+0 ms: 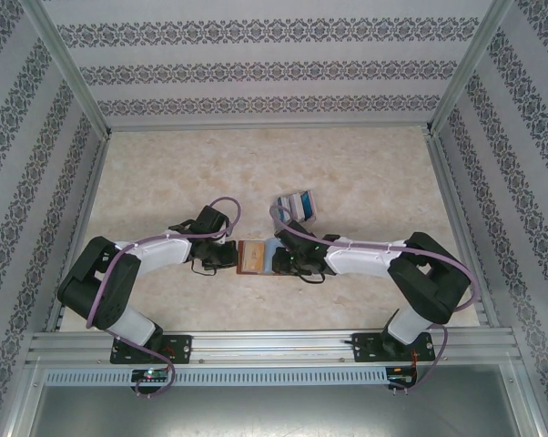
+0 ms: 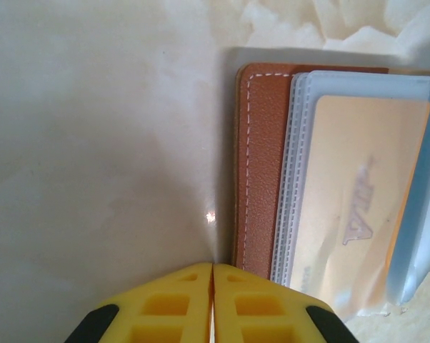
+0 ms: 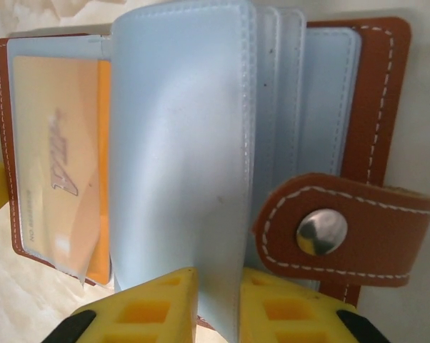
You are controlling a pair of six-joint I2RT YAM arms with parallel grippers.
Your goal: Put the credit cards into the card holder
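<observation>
Right wrist camera is showing the right hand (image 3: 218, 280) holding its two yellow fingers part open around one pale blue pocket leaf (image 3: 179, 143), and the pockets underneath are lying exposed for loading. Just beyond the fingertips and a little to their right, the clasp tab (image 3: 343, 232) with its metal snap is hanging loose, so the card holder (image 3: 386, 107) is lying unfastened and spread open on the table (image 3: 426, 107). Ahead and to this hand's left, an orange card (image 3: 54, 164) is already sitting inside a clear pocket. In the left wrist view the left hand (image 2: 213, 271) is closed with nothing between its fingers, its tips sitting at the near edge of the holder's brown cover (image 2: 261, 164). It is probably pinning the case so that it is not sliding while the other hand is working the leaves, though I cannot tell whether the tips are actually touching the leather. From the top external view the holder is lying between the two hands, and the credit cards (image 1: 299, 206) are waiting in a small stack just beyond the right hand, apart from the holder, so more loading is looking necessary.
</observation>
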